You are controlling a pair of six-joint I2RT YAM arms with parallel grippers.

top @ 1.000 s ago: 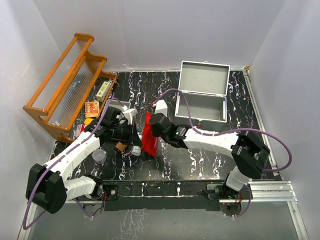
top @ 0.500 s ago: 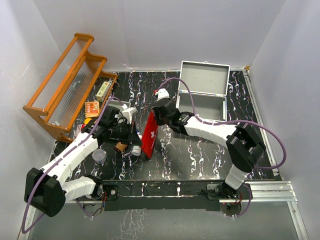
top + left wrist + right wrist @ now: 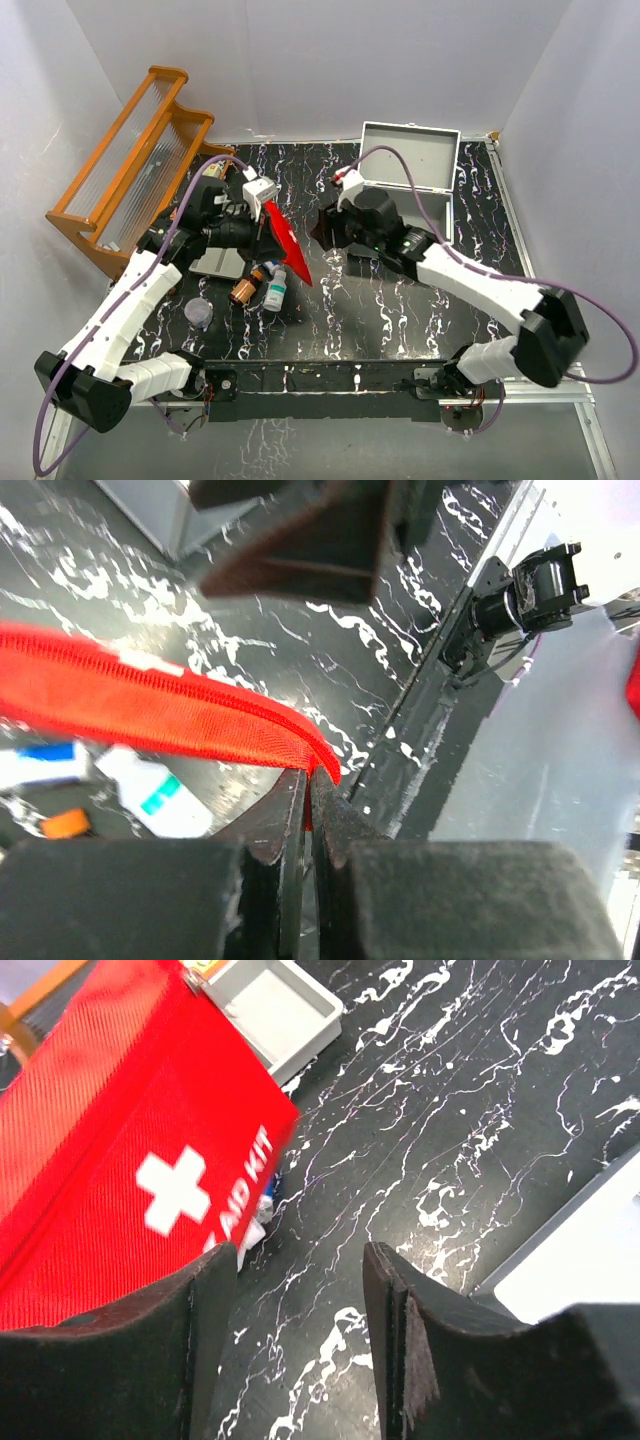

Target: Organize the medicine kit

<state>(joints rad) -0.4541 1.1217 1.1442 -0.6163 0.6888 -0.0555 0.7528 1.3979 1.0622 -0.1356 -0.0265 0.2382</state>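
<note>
The red first-aid pouch (image 3: pixel 284 243) hangs tilted above the table, left of centre. My left gripper (image 3: pixel 262 214) is shut on its upper zipper edge. In the left wrist view the red seam (image 3: pixel 150 712) runs into the pinched left gripper (image 3: pixel 308 788). My right gripper (image 3: pixel 323 228) stands open just right of the pouch, not touching it. In the right wrist view the pouch's white cross (image 3: pixel 172 1192) lies left of the open right gripper (image 3: pixel 300 1260), with bare table between the fingers. Small bottles (image 3: pixel 274 291) lie under the pouch. The open grey case (image 3: pixel 404 212) sits at the back right.
A wooden rack (image 3: pixel 130 170) leans at the back left with small boxes (image 3: pixel 207 181) beside it. A grey tray (image 3: pixel 219 263) and a clear cup (image 3: pixel 198 313) lie near the left arm. An amber bottle (image 3: pixel 245 290) rests beside the white ones.
My right gripper has opened, let go of the pouch and moved up. The left arm has lifted the pouch up and back, uncovering the bottles beneath.
</note>
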